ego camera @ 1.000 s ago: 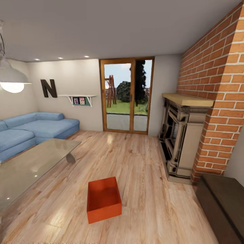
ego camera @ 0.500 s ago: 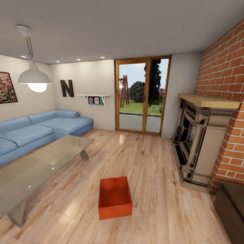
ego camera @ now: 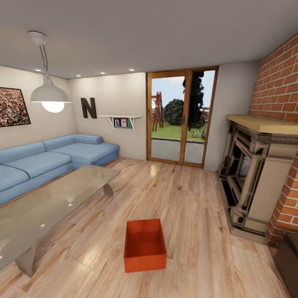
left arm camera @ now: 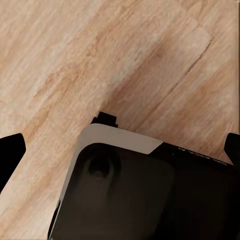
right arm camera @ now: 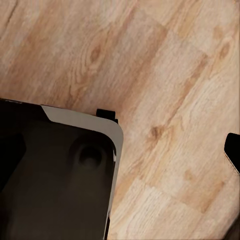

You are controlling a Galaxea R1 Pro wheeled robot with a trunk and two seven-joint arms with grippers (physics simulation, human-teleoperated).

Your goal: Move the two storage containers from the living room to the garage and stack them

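On the wood floor sits one orange container; both claws' states cannot be told.

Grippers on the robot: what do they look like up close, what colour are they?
Just the tips can be made out. The left gripper has two plain black fingertips with flat, slanted ends, one at each side of the left wrist view. The right gripper has the same kind of black fingertip. I can't make out any markings or cables on them.
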